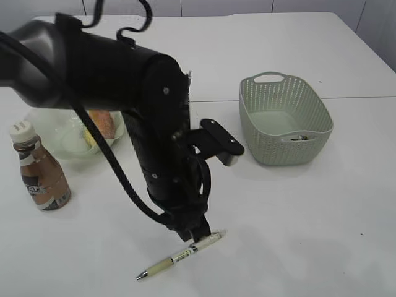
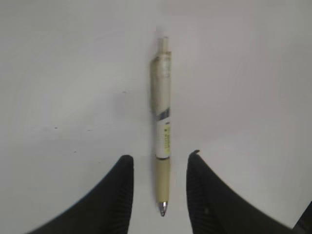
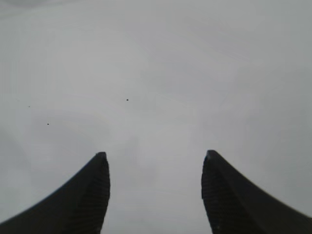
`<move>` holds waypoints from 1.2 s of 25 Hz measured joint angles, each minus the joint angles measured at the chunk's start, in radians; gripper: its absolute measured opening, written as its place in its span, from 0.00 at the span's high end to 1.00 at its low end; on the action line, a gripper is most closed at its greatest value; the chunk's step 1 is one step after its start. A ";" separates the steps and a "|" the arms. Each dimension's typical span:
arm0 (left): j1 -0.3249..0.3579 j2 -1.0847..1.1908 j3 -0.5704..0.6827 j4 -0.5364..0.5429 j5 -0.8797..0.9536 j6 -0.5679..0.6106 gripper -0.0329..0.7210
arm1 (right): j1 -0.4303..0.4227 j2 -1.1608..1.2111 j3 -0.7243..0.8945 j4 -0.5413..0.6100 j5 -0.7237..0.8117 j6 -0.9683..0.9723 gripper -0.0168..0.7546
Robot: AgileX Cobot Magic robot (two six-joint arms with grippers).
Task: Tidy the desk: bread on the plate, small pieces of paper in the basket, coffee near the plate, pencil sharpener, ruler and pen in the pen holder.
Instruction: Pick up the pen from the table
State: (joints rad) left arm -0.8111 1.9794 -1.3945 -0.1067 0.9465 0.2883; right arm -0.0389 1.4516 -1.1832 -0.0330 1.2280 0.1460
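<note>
The left tool (image 2: pixel 160 195) hangs low over the white counter (image 1: pixel 322 204) with its jaws partly open, straddling the grip end of the cream click pen (image 2: pixel 163 131) without touching it, apparently lined up so a close would pinch the barrel. The right tool (image 3: pixel 155 195) stands wider open over bare counter, holding nothing. Farther off, the sage-green basket (image 1: pixel 284 133) sits to the right, while the coffee bottle (image 1: pixel 40 173) stands beside the glass plate (image 1: pixel 65 145) carrying the bread (image 1: pixel 102 124).

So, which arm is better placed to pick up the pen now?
The left. Its gripper is open with the pen lying between its fingers on the desk. The right gripper shows only bare desk.
</note>
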 joint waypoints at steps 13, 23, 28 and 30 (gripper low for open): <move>-0.039 0.153 -0.002 0.035 -0.045 0.000 0.59 | 0.000 0.000 0.000 0.000 0.000 0.000 0.41; -0.039 0.182 -0.005 0.043 -0.060 -0.002 0.61 | 0.000 0.000 0.000 0.000 0.000 0.000 0.41; -0.039 0.184 -0.005 0.045 -0.080 -0.002 0.61 | 0.000 0.000 0.000 0.000 0.000 0.000 0.41; -0.039 0.184 -0.005 0.045 -0.082 -0.002 0.61 | 0.000 0.000 0.000 0.000 0.000 0.000 0.41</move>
State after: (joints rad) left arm -0.8497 2.1633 -1.3994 -0.0618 0.8649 0.2865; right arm -0.0389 1.4516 -1.1832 -0.0330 1.2280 0.1460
